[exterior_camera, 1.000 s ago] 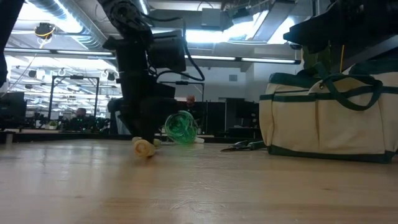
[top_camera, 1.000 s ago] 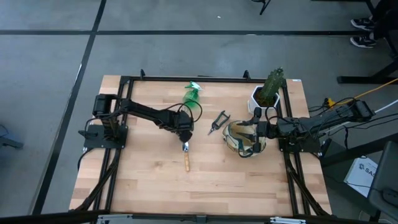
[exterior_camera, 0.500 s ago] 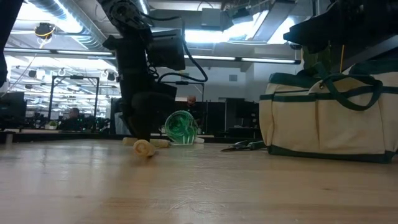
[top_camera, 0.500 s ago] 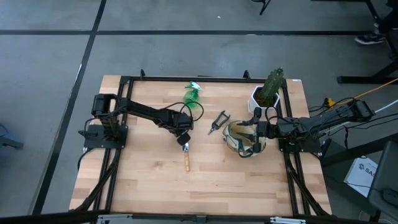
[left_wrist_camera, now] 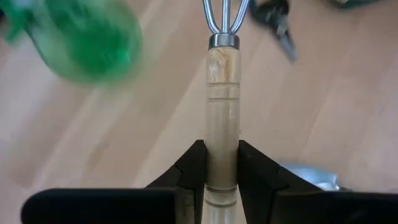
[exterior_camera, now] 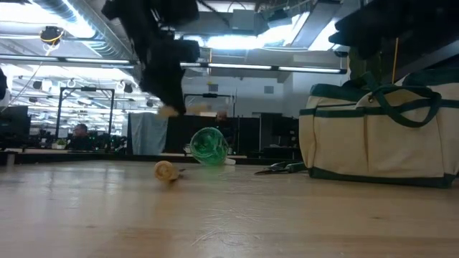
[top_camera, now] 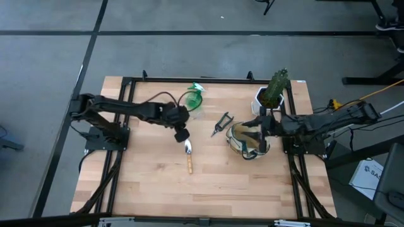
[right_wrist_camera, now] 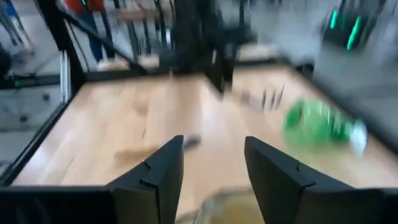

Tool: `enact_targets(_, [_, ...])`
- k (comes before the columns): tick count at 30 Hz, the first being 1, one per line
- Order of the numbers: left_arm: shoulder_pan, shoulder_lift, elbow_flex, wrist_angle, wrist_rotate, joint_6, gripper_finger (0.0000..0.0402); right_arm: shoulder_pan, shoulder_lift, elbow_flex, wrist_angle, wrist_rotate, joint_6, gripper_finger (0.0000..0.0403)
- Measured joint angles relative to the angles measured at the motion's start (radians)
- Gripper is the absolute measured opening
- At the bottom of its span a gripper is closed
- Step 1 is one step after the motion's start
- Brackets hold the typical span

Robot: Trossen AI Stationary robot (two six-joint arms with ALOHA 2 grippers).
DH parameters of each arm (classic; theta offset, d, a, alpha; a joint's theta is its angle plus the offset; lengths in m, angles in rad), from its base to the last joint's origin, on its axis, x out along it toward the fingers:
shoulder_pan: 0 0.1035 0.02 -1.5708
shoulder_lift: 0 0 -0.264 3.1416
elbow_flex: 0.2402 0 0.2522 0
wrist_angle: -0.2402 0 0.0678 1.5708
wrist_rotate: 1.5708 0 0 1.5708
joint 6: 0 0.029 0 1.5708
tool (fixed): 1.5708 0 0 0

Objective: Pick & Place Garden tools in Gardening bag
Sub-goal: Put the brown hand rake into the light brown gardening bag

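Observation:
My left gripper (top_camera: 181,134) hangs above the table's middle, shut on a wooden-handled hand fork (left_wrist_camera: 222,93). The silver trowel (top_camera: 188,155) lies flat just near of it. A green spray bottle (top_camera: 194,99) lies on its side farther back. Black-handled shears (top_camera: 221,123) lie between them and the beige gardening bag (top_camera: 248,140), which stands upright on the right. My right gripper (right_wrist_camera: 211,168) is open above the bag's mouth (top_camera: 262,129). My left gripper pinches the fork's wooden handle (left_wrist_camera: 222,163) near its free end between its two fingers (left_wrist_camera: 194,169). The fingers slant downward and point across the handle, with the silver tines (left_wrist_camera: 224,15) pointing away from them. The fork is lifted clear of the table. My right gripper: I cannot tell whether it touches the bag.
A white pot with a green plant (top_camera: 271,94) stands at the far right corner behind the bag. The near half of the table (top_camera: 208,189) is bare wood. A black frame (top_camera: 189,79) runs round the table's edges.
My left gripper has risen from the table and tipped, taking the hand fork with it; the fork is now lifted clear, while the trowel stays where it lay. My right gripper has risen a little over the bag.

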Motion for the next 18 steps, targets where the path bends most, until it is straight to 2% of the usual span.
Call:
enact_targets(5, [-0.023,-0.077,0.001,0.059,-0.095,0.160,0.0062,0.004,0.031,0.208,-0.364,-0.095,0.159,0.0172])
enact_targets(9, [-0.026,-0.109,0.001,0.114,-0.103,0.277,0.0062,0.018,0.062,0.323,-0.546,-0.199,0.256,0.0172])
enact_targets(15, [-0.026,-0.120,0.002,0.250,0.044,0.432,0.0062,0.059,0.133,0.358,-0.780,-0.331,0.492,0.0172])
enact_targets(18, [-0.018,-0.121,0.002,0.321,0.129,0.494,0.0062,0.089,0.178,0.351,-0.845,-0.373,0.609,0.0172])
